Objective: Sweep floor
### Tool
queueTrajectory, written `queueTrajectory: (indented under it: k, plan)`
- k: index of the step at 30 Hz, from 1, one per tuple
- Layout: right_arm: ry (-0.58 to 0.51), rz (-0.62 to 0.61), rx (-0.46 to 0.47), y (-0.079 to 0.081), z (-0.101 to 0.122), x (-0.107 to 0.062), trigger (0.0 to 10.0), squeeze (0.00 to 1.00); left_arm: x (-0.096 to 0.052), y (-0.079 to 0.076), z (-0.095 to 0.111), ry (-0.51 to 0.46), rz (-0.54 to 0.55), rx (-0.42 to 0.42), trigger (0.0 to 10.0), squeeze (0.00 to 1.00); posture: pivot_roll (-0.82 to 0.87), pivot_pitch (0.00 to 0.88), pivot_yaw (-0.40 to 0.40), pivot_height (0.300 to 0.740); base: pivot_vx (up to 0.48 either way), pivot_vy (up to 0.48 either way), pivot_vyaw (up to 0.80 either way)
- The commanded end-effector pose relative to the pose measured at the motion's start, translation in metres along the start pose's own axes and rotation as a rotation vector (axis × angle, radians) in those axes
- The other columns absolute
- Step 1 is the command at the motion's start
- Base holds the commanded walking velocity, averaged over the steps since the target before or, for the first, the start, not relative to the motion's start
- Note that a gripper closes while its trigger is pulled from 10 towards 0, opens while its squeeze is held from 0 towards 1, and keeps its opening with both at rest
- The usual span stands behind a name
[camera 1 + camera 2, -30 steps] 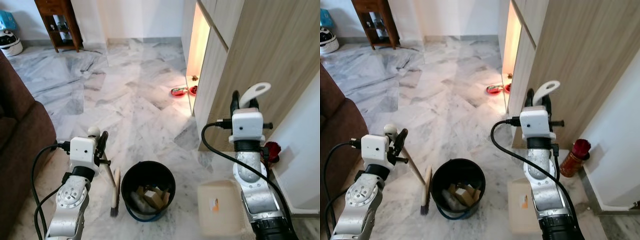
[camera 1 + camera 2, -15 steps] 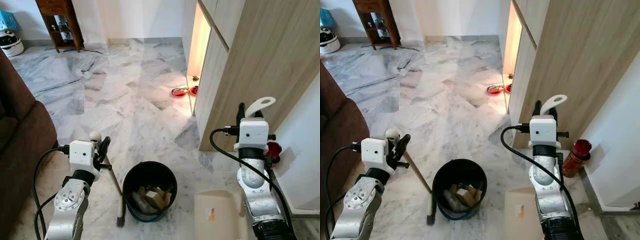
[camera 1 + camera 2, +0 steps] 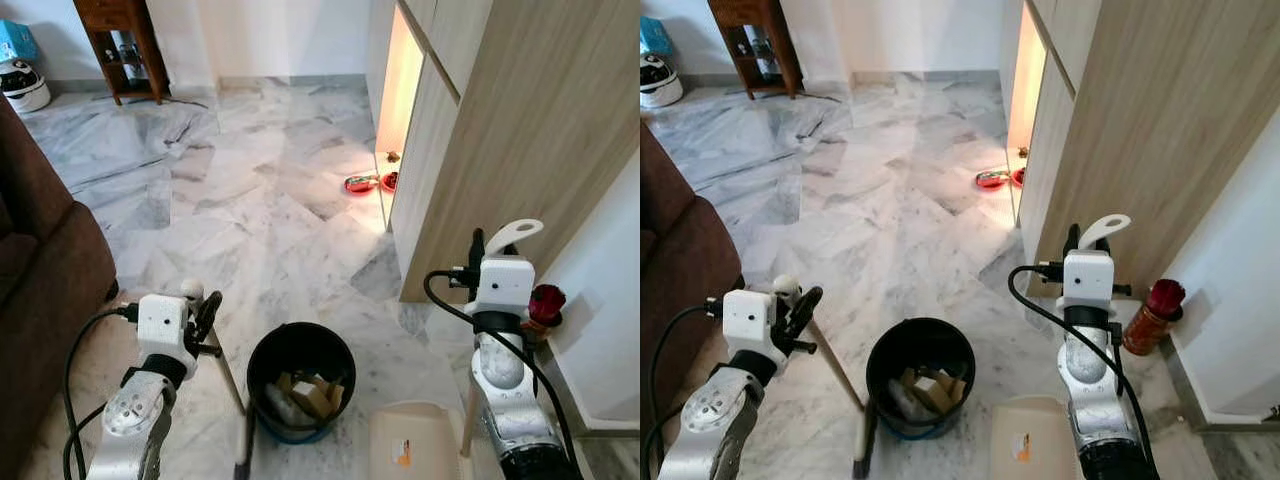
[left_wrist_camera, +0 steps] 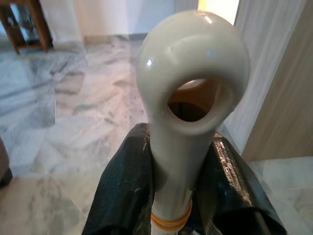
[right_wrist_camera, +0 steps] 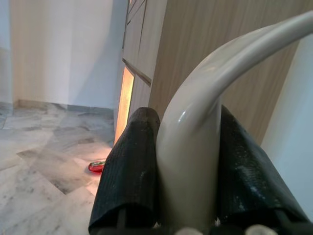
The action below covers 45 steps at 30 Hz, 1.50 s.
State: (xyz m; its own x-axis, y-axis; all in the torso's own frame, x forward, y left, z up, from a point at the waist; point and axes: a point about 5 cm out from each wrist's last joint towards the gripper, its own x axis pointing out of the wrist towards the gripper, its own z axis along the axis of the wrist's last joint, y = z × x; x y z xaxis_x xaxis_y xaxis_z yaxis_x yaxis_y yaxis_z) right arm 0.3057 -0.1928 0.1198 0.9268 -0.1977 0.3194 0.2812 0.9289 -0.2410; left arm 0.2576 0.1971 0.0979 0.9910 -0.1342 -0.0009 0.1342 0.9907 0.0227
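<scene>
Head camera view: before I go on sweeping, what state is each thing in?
Left hand: shut on the cream-handled broom, head on the floor beside the bucket.
Right hand: shut on the upright handle of the beige plastic dustpan, pan low by the floor.
Black round bucket: upright, open, scraps inside.
Red bowls: on the floor by the lit cabinet gap.

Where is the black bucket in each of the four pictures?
Left eye view: black bucket at bottom centre, between the two arms.
Right eye view: bottom centre, slightly further left.
Left wrist view: a dark round shape shows through the handle's hole; can't tell.
Right wrist view: not in it.
Shared landmark: red bowls by the lit cabinet.
</scene>
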Motion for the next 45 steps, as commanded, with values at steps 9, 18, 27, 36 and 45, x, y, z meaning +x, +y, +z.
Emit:
queueTrajectory:
  k: [9,18,27,36,45]
  plan:
    - [-0.033,0.003,0.021,-0.0005,0.0039,0.0055,10.0,0.00,0.0014,-0.0058,0.0078,-0.043,-0.030,-0.041,10.0,0.00,0.00,0.064,0.028,0.740,0.000,0.000,0.00]
    - [-0.029,0.016,0.031,0.0013,0.0021,0.0054,10.0,0.00,0.0014,-0.0057,0.0096,-0.045,-0.029,-0.038,10.0,0.00,0.00,0.061,0.028,0.740,0.000,0.000,0.00]
    - [-0.031,0.020,0.042,0.0027,0.0012,0.0056,10.0,0.00,0.0021,-0.0048,0.0111,-0.053,-0.027,-0.033,10.0,0.00,0.00,0.054,0.029,0.740,0.000,0.000,0.00]
    - [-0.031,0.026,0.044,0.0032,0.0007,0.0059,10.0,0.00,0.0024,-0.0056,0.0117,-0.057,-0.031,-0.028,10.0,0.00,0.00,0.053,0.029,0.740,0.000,0.000,0.00]
    - [-0.032,0.027,0.047,0.0033,0.0004,0.0060,10.0,0.00,0.0028,-0.0055,0.0130,-0.062,-0.031,-0.013,10.0,0.00,0.00,0.065,0.030,0.740,0.000,0.000,0.00]
